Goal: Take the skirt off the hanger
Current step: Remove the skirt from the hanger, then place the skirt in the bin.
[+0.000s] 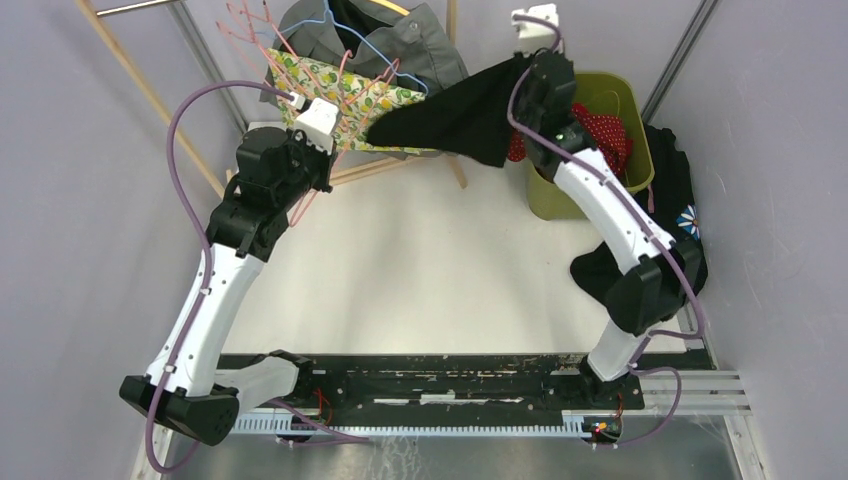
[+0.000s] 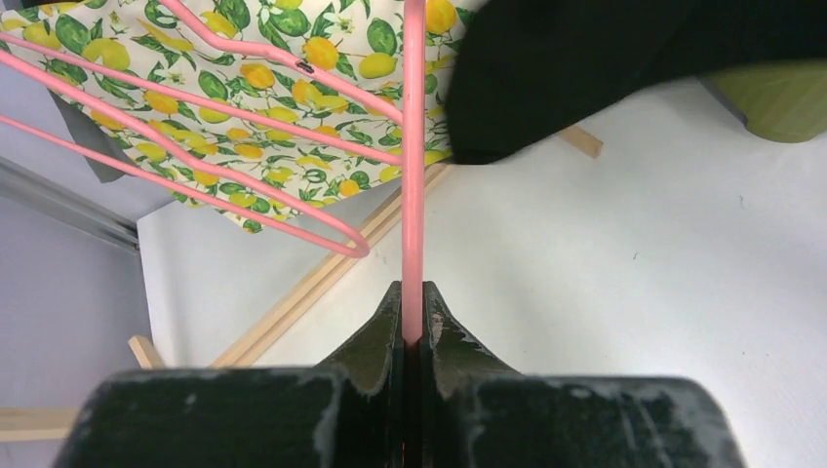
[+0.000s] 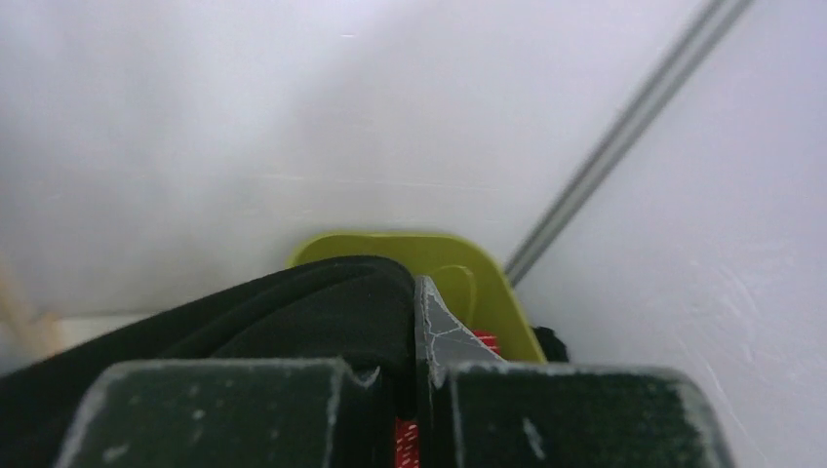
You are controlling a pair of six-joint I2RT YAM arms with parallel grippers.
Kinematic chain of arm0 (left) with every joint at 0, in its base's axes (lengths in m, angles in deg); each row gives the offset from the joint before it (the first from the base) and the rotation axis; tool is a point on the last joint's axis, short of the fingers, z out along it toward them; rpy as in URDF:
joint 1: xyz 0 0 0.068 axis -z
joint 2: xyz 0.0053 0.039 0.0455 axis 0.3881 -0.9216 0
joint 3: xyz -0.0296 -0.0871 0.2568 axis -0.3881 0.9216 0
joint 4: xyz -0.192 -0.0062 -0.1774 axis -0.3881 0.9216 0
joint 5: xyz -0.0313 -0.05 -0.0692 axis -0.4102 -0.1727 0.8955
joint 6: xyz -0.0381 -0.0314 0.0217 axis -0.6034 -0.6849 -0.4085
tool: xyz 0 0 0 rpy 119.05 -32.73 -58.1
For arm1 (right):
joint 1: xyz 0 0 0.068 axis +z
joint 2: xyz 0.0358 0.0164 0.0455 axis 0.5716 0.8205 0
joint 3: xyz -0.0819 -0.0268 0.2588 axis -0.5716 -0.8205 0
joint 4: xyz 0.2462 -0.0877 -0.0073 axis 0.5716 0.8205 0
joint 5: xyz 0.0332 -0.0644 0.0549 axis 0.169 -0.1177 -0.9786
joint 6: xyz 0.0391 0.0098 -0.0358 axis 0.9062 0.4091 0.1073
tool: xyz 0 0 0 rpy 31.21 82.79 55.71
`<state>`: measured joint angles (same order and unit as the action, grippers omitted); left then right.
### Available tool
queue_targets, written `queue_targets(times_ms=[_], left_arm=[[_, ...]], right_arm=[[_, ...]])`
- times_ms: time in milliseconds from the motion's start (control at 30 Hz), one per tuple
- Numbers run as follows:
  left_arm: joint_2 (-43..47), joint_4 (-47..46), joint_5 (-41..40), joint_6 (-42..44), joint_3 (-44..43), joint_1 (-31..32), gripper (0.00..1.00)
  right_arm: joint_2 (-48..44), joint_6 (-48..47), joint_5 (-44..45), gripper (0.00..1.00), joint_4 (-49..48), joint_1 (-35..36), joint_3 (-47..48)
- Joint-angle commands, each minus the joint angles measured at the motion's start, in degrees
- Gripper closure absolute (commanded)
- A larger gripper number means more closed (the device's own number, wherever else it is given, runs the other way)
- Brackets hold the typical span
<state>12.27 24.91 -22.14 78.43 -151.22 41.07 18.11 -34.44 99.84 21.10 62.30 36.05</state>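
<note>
Looking from above, the black skirt (image 1: 450, 120) hangs lifted over the table's (image 1: 420, 260) far edge, toward its right corner.

Left wrist: the left gripper (image 2: 413, 297) is clamped on the pink hanger (image 2: 413, 146); a strong pull may slip the wire.

Right wrist: the right gripper (image 3: 414, 292) pinches the skirt; the cloth may slide out.

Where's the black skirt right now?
Top view, upper middle: the black skirt is clamped in the right pincer, between the lemon-print cloth and the green bin.

Pale lilac walls (image 1: 60, 200), white tabletop (image 1: 430, 270)
</note>
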Motion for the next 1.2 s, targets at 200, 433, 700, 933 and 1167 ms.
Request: queue_targets(times_ms=[200,433,700,933,1167], left_arm=[[-1.2,-3.3,-2.5,3.1,-3.1,0.0,0.97],[-1.9,-2.1,-3.8,3.9,-4.3,-0.1,0.97],[-1.5,-0.4,-4.3,3.9,-5.1,0.0,0.97],[-1.6,0.4,-5.6,3.5,-5.2,-0.2,0.97],[-2.3,0.5,-5.8,2.5,-5.2,-0.1,0.97]], right_arm=[[10.6,6.0,2.9,0.99,3.9,-16.8,20.9],[12.5,7.8,0.5,0.99,4.8,-18.2,15.6],[14.0,7.3,1.2,0.99,6.2,-26.5,16.7],[12.0,6.9,1.7,0.99,4.5,-33.6,14.8],[12.3,12.6,-3.1,0.99,8.2,-35.2,14.1]])
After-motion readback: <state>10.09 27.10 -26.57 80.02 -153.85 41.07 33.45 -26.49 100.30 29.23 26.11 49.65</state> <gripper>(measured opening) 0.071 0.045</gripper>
